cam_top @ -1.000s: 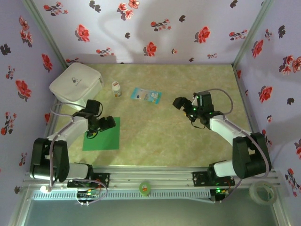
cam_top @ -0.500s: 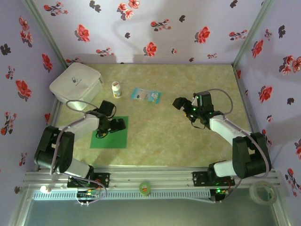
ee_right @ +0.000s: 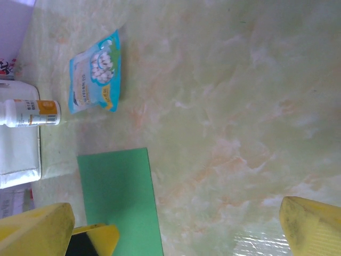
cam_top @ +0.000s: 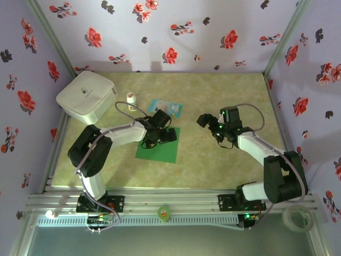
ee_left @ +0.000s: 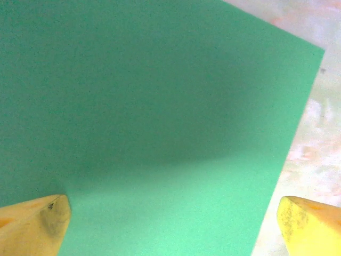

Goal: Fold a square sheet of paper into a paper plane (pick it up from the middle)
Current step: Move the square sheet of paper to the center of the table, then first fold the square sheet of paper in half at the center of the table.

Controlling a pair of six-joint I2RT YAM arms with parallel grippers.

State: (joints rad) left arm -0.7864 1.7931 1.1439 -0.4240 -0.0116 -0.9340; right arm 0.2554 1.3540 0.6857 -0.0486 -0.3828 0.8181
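The sheet [cam_top: 160,151] lies flat near the middle of the bench [cam_top: 224,170], its far edge just short of the packet [cam_top: 165,108]. A bottle [cam_top: 131,100] and a box [cam_top: 87,96] sit toward the far left corner. Bare surface runs from the sheet's right edge to the right side and along the near edge. The left arm stretches inward, with the left gripper [cam_top: 162,133] low over the sheet and its fingers [ee_left: 37,224] spread wide, holding nothing. The right gripper [cam_top: 205,119] hovers apart, also spread.
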